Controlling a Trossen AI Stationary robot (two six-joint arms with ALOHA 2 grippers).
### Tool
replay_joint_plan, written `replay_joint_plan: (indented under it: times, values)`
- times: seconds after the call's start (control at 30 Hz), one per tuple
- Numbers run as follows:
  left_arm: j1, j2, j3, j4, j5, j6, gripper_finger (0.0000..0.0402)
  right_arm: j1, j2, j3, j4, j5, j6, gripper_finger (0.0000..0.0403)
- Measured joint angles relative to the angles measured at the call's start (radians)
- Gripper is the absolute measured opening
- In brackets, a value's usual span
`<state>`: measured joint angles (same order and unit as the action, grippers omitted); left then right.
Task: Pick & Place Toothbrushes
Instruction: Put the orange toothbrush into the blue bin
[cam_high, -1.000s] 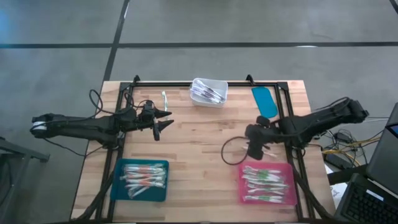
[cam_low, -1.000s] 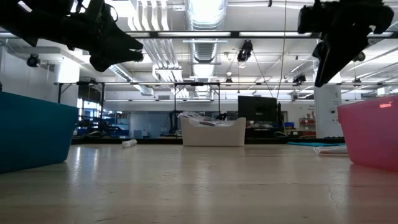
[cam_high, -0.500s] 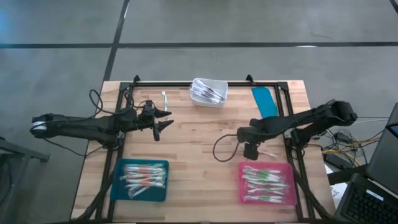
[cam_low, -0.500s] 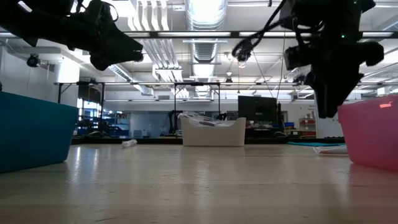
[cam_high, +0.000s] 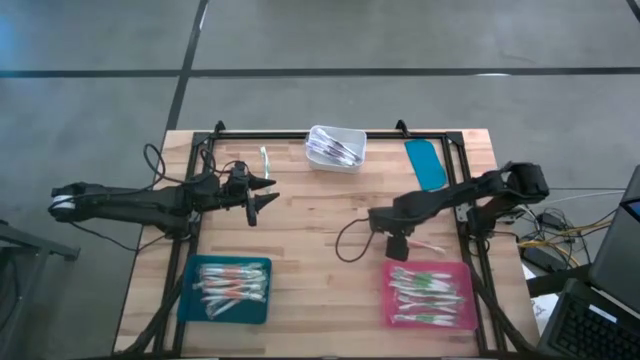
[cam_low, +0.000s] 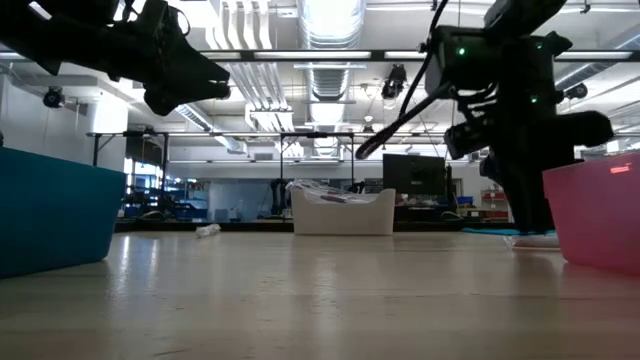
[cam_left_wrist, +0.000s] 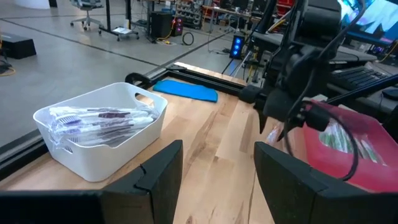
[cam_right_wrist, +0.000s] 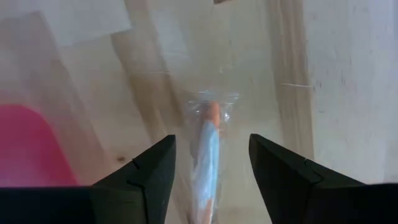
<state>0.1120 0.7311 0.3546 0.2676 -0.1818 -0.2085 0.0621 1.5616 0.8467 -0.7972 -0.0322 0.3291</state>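
Wooden counter (cam_high: 320, 215) carries a pink tray (cam_high: 430, 296) and a teal tray (cam_high: 226, 290), both filled with toothbrushes (cam_high: 424, 290). Right gripper (cam_high: 397, 243) hangs just above the pink tray's far edge, fingers spread wide and empty, over a wrapped toothbrush (cam_right_wrist: 208, 152) lying on the wood. Left gripper (cam_high: 262, 195) hovers wide and empty near a white bin (cam_high: 335, 147).

No text, label, brand, number or sign could be read anywhere; the monitors in the room behind the table were too indistinct to read.
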Motion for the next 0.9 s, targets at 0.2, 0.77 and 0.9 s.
replay_joint_plan:
  times: [0.2, 0.77, 0.9]
  values:
    - [0.0, 0.0, 0.0, 0.0, 0.0, -0.001, 0.0202, -0.026, 0.047, 0.0, 0.004, -0.009, -0.004, 0.0201]
    - [0.0, 0.0, 0.0, 0.0, 0.0, -0.001, 0.0202, -0.038, 0.105, 0.002, 0.021, -0.024, -0.076, 0.0066]
    - [0.0, 0.0, 0.0, 0.0, 0.0, -0.001, 0.0202, -0.038, 0.105, 0.002, 0.026, -0.029, -0.085, 0.0021]
